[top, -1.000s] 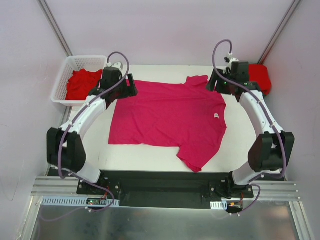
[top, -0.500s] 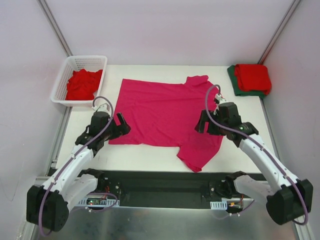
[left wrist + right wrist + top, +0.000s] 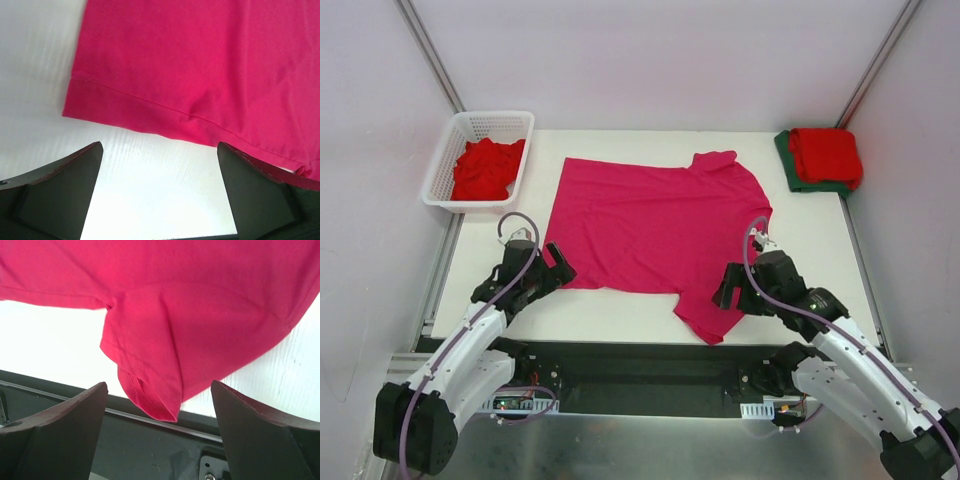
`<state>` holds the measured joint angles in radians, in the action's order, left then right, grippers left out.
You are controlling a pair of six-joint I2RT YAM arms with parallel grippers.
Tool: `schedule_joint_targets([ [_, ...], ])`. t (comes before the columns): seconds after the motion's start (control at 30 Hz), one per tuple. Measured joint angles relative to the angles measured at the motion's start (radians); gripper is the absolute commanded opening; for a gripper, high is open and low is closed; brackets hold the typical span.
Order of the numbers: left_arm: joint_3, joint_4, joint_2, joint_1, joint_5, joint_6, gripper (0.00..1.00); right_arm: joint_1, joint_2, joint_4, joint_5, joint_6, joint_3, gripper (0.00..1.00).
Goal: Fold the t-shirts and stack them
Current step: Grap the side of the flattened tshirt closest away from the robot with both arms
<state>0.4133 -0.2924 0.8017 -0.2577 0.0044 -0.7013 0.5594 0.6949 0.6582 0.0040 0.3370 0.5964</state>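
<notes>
Left claw [image 3: 558, 262] and right claw [image 3: 725, 288] retreated, right one partly hiding pink t-shirt [image 3: 650, 220].

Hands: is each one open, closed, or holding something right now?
Left hand: open, empty, just short of the pink t-shirt hem.
Right hand: open, holding nothing.

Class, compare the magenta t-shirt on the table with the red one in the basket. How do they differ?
The magenta t-shirt lies spread flat on the table; the red t-shirt sits crumpled in the white basket. One is magenta-pink, the other red. Neither is folded yet.
</notes>
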Motion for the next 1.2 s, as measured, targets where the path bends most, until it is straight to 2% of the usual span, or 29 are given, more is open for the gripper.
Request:
schedule_joint_targets([
  [0.27, 0.021, -0.021, 0.064, 0.150, 0.011, 0.022, 0.99, 0.109, -0.033, 0.052, 0.053, 0.102, -0.039, 0.88],
  [0.4, 0.052, -0.021, 0.121, 0.222, 0.044, 0.056, 0.99, 0.188, -0.048, 0.072, 0.091, 0.152, -0.044, 0.84],
  [0.57, 0.068, -0.018, 0.150, 0.240, 0.068, 0.066, 0.99, 0.308, -0.048, 0.097, 0.153, 0.236, -0.080, 0.81],
  [0.8, 0.076, 0.002, 0.167, 0.240, 0.077, 0.071, 0.99, 0.531, 0.040, 0.132, 0.267, 0.373, -0.089, 0.79],
  [0.9, 0.076, 0.006, 0.172, 0.240, 0.086, 0.077, 0.99, 0.587, 0.105, 0.134, 0.311, 0.416, -0.088, 0.74],
  [0.97, 0.076, 0.008, 0.174, 0.240, 0.092, 0.084, 0.99, 0.605, 0.137, 0.132, 0.334, 0.444, -0.088, 0.67],
  [1.2, 0.076, 0.019, 0.174, 0.240, 0.095, 0.090, 0.99, 0.617, 0.147, 0.109, 0.387, 0.525, -0.125, 0.50],
])
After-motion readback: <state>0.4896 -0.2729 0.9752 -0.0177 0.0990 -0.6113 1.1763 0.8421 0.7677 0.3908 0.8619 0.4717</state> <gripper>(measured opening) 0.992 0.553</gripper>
